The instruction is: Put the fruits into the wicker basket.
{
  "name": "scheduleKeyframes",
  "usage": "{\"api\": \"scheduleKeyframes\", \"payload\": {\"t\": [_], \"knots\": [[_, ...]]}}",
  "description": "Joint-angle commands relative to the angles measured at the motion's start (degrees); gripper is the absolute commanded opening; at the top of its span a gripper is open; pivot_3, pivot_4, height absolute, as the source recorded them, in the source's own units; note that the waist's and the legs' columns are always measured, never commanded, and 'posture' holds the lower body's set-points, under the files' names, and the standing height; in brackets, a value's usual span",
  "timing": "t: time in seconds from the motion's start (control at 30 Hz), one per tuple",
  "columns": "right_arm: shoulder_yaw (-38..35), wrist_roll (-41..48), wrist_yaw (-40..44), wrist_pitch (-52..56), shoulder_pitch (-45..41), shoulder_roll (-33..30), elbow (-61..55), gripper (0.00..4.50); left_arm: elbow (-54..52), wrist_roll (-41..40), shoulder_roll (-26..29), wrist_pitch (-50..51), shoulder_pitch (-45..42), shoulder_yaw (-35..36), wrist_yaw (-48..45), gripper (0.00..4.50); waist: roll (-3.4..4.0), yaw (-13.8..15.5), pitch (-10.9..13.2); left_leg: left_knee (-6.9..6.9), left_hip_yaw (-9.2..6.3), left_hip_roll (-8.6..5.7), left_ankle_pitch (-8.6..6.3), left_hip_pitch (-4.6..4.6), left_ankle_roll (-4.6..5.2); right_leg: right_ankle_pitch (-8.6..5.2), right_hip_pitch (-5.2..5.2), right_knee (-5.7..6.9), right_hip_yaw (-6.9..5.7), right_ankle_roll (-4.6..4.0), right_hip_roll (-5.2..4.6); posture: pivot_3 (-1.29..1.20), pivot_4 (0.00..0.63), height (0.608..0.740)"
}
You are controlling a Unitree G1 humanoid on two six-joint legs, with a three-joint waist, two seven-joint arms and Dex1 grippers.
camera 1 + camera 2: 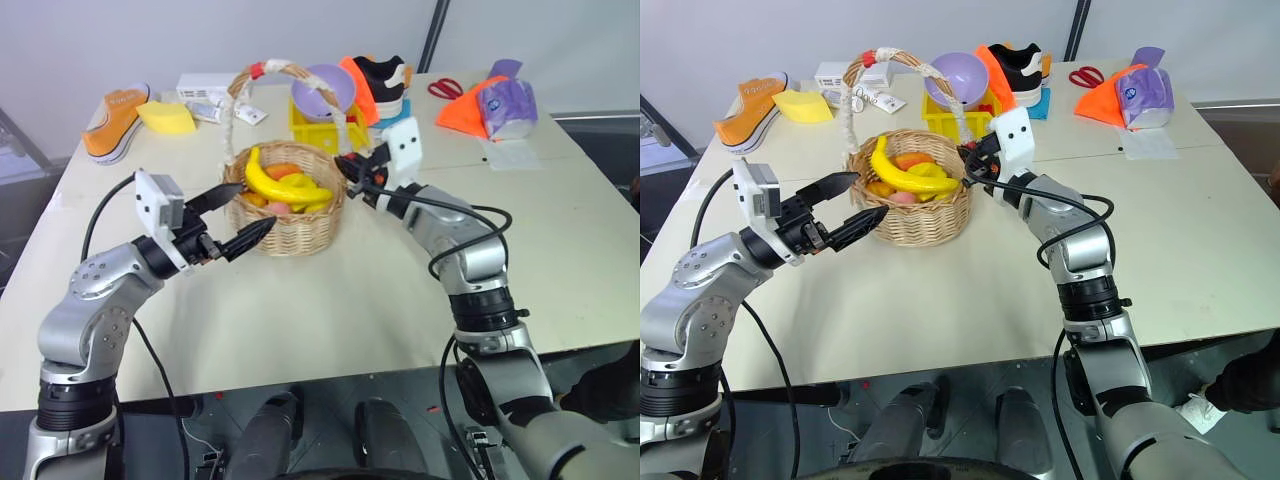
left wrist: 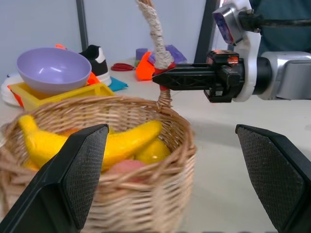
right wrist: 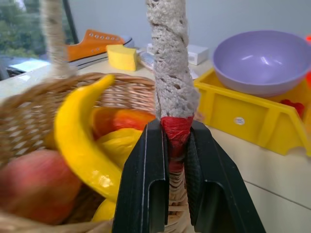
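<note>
Banana (image 1: 285,183) and peach (image 3: 36,187) inside basket (image 1: 292,232). Right gripper (image 3: 176,145) clamped on basket handle's red band. Left gripper (image 1: 236,214) spread wide, empty, just beside basket's near-left wall.

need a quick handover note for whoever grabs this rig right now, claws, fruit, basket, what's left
Right claw: shut on the wicker basket handle, at its red band.
Left claw: open, empty, beside the basket.
Banana and peach lie in the basket, with other fruit.
Done: fruits are in.
Left: probably just release the handle and pull both arms back.
</note>
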Motion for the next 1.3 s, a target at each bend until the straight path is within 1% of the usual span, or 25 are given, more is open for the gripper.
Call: {"api": "scheduleKeyframes", "payload": {"t": [0.03,0.17,0.27,0.37,0.47,0.53,0.6,0.63,0.7,0.9,0.97,1.03,1.13,1.2,1.3], "knots": [[-9.93,0.97,-2.97,-2.1,3.14,-4.7,-7.63,0.02,-1.3,0.01,0.27,-0.83,-0.01,0.27,0.04,4.5,0.0,0.47,0.0,0.0,-0.01,-0.01,0.0,-0.03,0.0,0.0,0.0,-0.01,0.0,0.0,-0.01,0.0,0.15,0.74],[-19.97,0.4,-6.03,-2.62,9.1,-11.61,-8.74,0.02,0.05,0.44,-0.01,-1.12,-0.97,-0.94,-0.77,4.5,0.0,1.34,0.0,0.03,0.02,-0.07,-0.05,-0.03,-0.08,-0.01,0.04,-0.04,-0.01,-0.02,-0.15,0.0,0.15,0.74],[-25.43,-1.34,-8.78,-3.43,12.24,-16.29,-5.95,0.02,1.4,1.19,-0.48,-1.55,-2.27,-2.3,-1.5,4.5,0.02,1.25,0.01,0.03,0.04,-0.09,-0.06,-0.03,-0.09,-0.02,0.17,-0.04,-0.01,-0.03,-0.23,0.0,0.15,0.74],[-28.91,-2.8,-12.0,-5.32,12.5,-18.79,-0.3,0.02,3.02,2.09,-1.03,-2.19,-3.72,-3.35,-2.0,4.5,0.05,0.49,0.02,0.02,0.1,-0.06,0.01,0.0,0.02,-0.03,0.28,-0.03,0.01,-0.04,-0.23,0.0,0.15,0.74],[-30.05,-3.92,-13.31,-8.17,12.07,-20.36,5.96,0.02,4.47,2.83,-1.29,-2.81,-4.79,-3.93,-2.51,4.5,0.07,-0.29,0.01,0.01,0.1,-0.01,0.02,0.07,0.03,-0.03,0.36,-0.03,-0.02,-0.03,-0.2,0.0,0.15,0.74],[-30.03,-3.58,-12.94,-9.27,12.12,-20.58,7.33,1.01,5.02,3.07,-1.24,-3.16,-5.08,-4.05,-2.67,4.5,0.08,-0.47,0.01,0.01,0.11,-0.01,0.02,0.07,0.04,-0.02,0.36,-0.03,-0.01,-0.01,-0.2,0.0,0.15,0.74],[-29.76,-3.27,-12.63,-9.66,12.61,-20.75,6.7,1.86,5.34,3.36,-1.16,-3.29,-5.09,-3.88,-2.7,4.5,0.09,-0.42,0.01,0.01,0.1,0.01,0.03,0.07,0.05,-0.02,0.36,-0.03,-0.01,-0.01,-0.18,0.0,0.15,0.74],[-29.45,-3.44,-12.45,-9.79,13.11,-20.96,5.96,2.46,5.43,3.5,-1.1,-3.29,-4.99,-3.76,-2.71,4.5,0.09,-0.37,0.02,0.02,0.11,0.01,0.03,0.07,0.05,-0.02,0.37,-0.03,-0.01,-0.01,-0.18,0.0,0.15,0.74],[-29.31,-3.48,-11.91,-9.63,14.69,-21.26,3.51,3.46,5.59,3.76,-0.83,-3.43,-4.48,-3.5,-2.71,4.5,0.09,-0.2,0.02,0.03,0.1,0.01,0.03,0.06,0.05,-0.02,0.38,-0.03,-0.02,-0.01,-0.18,0.0,0.15,0.74],[-31.69,-0.35,-8.5,-7.47,22.72,-21.65,-7.07,3.46,6.67,4.19,0.02,-4.06,-2.49,-1.78,-2.56,4.5,0.09,0.03,0.02,0.05,0.06,-0.01,0.02,0.05,0.06,-0.03,0.42,-0.07,-0.01,-0.01,-0.22,0.0,0.15,0.74],[-33.16,3.18,-2.99,-6.89,29.3,-22.04,-12.58,3.46,8.35,5.14,0.78,-5.01,-0.41,0.01,-2.23,4.5,0.09,0.04,0.01,0.06,0.05,-0.01,0.01,0.05,0.06,-0.05,0.44,-0.08,-0.02,-0.03,-0.23,0.0,0.15,0.74],[-32.48,5.61,2.73,-7.02,34.92,-22.79,-16.97,3.46,10.62,6.57,1.08,-6.66,1.9,1.85,-1.33,4.5,0.12,0.02,0.0,0.03,0.03,-0.01,-0.01,0.06,0.09,-0.06,0.44,-0.12,-0.02,-0.02,-0.23,0.0,0.15,0.74],[-28.04,9.31,8.28,-5.88,38.37,-22.62,-22.04,3.46,13.59,9.48,1.46,-8.71,5.6,3.03,0.0,4.5,0.14,-0.6,0.0,0.03,0.06,0.01,-0.03,0.09,0.1,-0.15,0.44,-0.12,0.02,-0.19,-0.23,0.0,0.15,0.74],[-24.54,11.07,10.86,-5.04,38.67,-22.09,-24.03,3.46,14.9,11.09,1.26,-9.82,7.38,3.28,1.19,4.5,0.14,-0.66,0.0,0.05,0.09,0.05,-0.08,0.11,0.03,-0.16,0.45,-0.13,0.07,-0.23,-0.23,0.0,0.15,0.74],[-17.65,11.36,14.06,-5.31,37.25,-20.74,-24.38,3.46,15.87,13.52,0.76,-11.58,10.95,3.77,3.39,4.5,0.12,-0.19,-0.01,0.07,0.06,0.08,-0.13,0.1,-0.05,-0.17,0.48,-0.19,0.0,-0.24,-0.24,0.0,0.15,0.74]]}}
